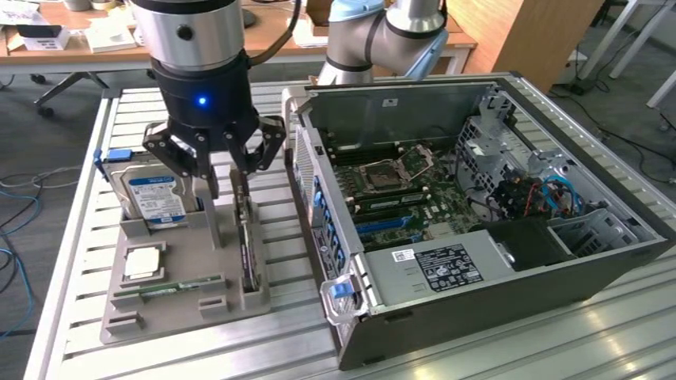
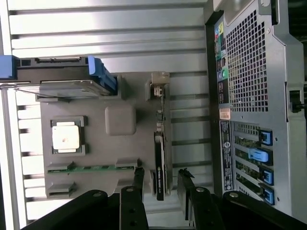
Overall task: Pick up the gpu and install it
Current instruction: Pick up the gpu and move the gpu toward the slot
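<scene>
Two fingers (image 2: 138, 184) of the gripper (image 1: 225, 184) stand partly open, one on each side of the gpu (image 2: 159, 165), and they hold nothing. The card stands on its edge in a slot of the grey holder (image 1: 180, 313) on the tabletop (image 1: 528, 352), just beside the open computer case (image 1: 507, 261). For a good grasp, I think the card must sit centred between the fingers. They should press evenly on its flat faces, so that it does not tilt in the slot.

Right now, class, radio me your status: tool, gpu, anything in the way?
Tool open, astride the thin dark circuit card. Card upright in grey plastic holder, not lifted. Nothing blocking.
</scene>
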Available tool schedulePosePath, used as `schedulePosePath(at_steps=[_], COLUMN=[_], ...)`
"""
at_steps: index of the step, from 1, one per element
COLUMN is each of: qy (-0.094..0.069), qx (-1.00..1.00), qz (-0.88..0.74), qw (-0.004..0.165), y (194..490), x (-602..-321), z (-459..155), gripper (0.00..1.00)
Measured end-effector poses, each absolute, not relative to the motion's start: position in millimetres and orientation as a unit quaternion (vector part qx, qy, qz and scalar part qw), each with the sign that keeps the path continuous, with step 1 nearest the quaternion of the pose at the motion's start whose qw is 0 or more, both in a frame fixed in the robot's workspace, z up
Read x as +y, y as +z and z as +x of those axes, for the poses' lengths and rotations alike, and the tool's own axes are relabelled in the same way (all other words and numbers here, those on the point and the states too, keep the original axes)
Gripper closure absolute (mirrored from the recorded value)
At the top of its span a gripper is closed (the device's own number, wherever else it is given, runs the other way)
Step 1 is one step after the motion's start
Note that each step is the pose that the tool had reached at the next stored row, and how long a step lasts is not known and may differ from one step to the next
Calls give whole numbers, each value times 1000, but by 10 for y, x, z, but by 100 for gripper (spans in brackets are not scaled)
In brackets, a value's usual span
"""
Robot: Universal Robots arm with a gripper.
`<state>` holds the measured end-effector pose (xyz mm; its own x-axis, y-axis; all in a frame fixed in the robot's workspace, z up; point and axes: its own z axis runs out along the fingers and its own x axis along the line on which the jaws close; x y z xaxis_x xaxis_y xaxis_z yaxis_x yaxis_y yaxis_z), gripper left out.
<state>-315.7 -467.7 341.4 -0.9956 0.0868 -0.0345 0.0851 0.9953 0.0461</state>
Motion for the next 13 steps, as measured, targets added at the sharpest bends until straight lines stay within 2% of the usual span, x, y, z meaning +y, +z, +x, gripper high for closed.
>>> schedulePosePath(at_steps=[13], qy=[22], qx=[999], qz=[43], qw=[18], y=[3205], x=[-4678], z=[-3157], gripper=[58])
